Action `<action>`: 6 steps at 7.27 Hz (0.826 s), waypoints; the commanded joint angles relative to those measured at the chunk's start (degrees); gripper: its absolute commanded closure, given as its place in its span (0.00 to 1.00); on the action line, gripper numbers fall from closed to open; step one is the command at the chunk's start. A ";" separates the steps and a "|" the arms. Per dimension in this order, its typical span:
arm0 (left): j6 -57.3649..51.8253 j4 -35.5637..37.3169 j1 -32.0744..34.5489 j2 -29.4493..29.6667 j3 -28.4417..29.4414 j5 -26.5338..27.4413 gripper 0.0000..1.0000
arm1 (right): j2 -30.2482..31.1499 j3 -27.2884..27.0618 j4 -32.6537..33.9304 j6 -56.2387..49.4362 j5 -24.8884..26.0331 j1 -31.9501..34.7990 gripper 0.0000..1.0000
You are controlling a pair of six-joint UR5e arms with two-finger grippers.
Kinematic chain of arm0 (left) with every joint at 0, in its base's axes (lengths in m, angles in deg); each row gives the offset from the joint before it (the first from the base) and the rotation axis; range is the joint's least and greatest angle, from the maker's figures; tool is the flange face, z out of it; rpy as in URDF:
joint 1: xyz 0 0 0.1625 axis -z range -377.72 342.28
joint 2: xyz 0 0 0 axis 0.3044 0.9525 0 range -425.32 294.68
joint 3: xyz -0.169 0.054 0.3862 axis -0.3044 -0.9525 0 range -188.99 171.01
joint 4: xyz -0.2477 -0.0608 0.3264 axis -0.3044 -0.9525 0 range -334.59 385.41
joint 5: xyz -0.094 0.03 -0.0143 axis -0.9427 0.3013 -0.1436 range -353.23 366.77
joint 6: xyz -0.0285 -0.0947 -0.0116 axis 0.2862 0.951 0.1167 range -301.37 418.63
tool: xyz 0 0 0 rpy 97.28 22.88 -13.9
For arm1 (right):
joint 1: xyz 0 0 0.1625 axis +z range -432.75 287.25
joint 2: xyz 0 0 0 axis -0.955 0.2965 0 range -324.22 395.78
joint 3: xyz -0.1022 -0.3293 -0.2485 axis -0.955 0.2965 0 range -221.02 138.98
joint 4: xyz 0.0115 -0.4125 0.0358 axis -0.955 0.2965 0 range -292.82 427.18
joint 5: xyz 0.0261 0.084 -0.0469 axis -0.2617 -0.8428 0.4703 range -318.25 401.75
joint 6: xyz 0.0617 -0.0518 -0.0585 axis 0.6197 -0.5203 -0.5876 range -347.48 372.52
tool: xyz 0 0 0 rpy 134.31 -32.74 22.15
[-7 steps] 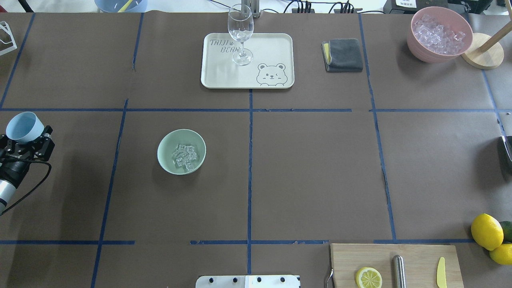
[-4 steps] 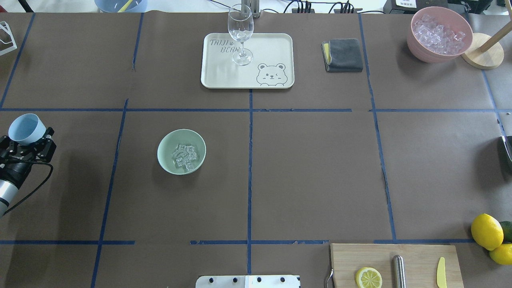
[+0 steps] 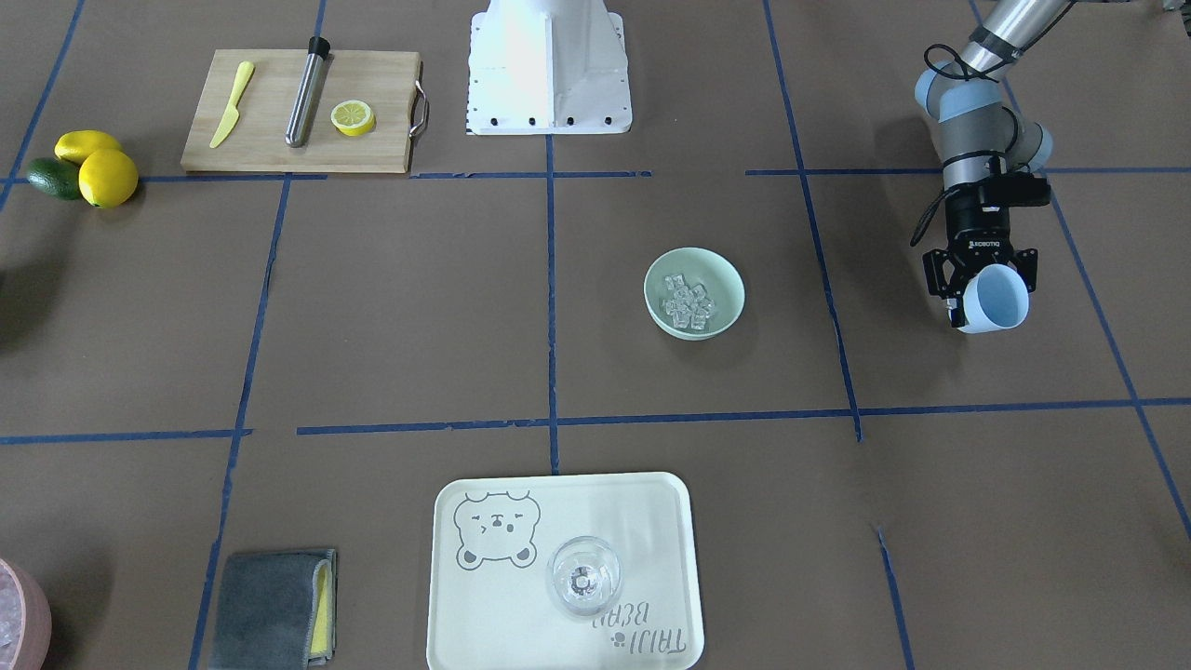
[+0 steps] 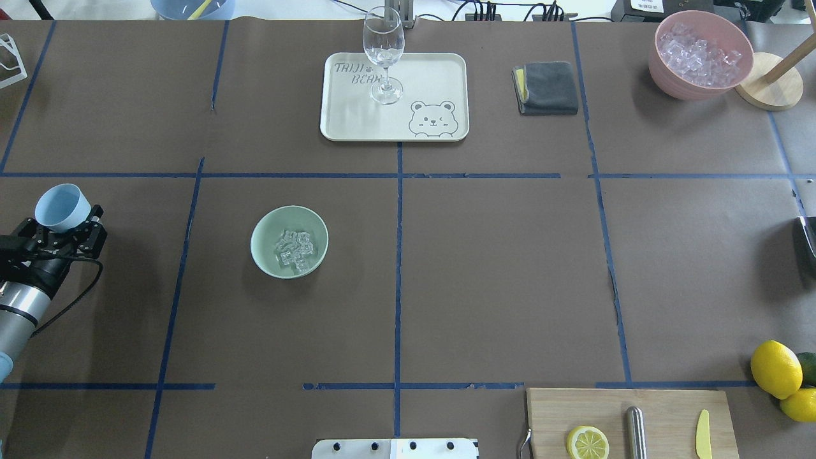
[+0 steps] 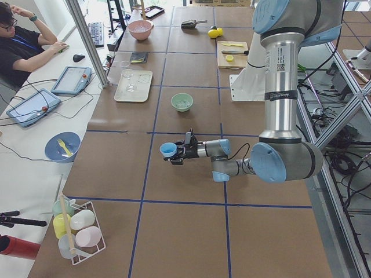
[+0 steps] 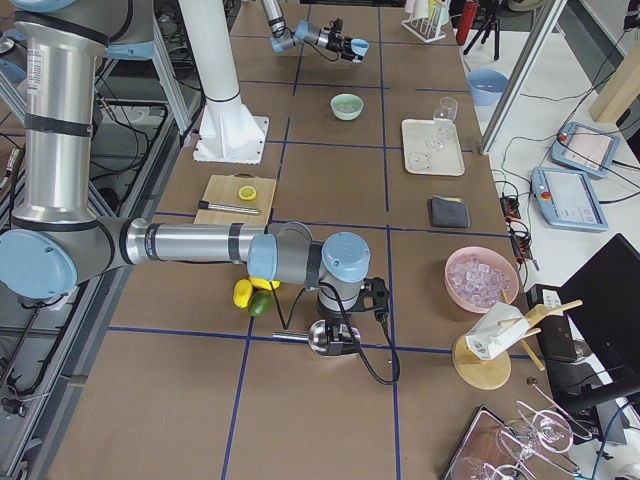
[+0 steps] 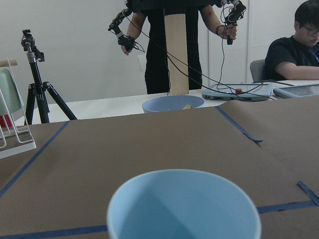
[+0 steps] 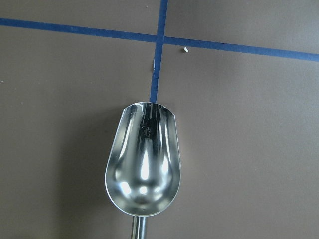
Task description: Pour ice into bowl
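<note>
"Front-facing view: which step are we on?"

"My left gripper is clamped on the light blue cup, well apart from the mint-green bowl. The ice lies in the bowl, so I judge the pour done."

"Overhead?"

"The cup is near the table's left edge, and the ice is inside the bowl."

"Left wrist?"

"The cup looks empty and roughly upright. Next I'd lower it gently, then let go."

"Right wrist?"

"An empty metal scoop. My right gripper is open."

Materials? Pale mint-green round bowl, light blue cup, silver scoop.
Pale mint-green round bowl: likely plastic, matte, no glare. Light blue cup: likely plastic too, opaque, smooth. Silver scoop: polished metal, probably steel, with mirror-like reflections.
</note>
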 commanded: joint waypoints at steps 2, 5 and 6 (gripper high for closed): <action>0.16 -0.07 -0.56 -0.54 0.52 -0.18 0.71 | 0.00 -0.09 0.00 0.00 0.00 0.00 0.00; 0.07 -0.33 -0.74 -0.80 0.61 -0.62 0.30 | 0.00 -0.09 0.00 -0.09 0.00 0.09 0.00; 0.07 -0.51 -0.74 -0.80 0.61 -0.62 0.15 | 0.00 0.00 0.00 -0.09 0.00 0.09 0.00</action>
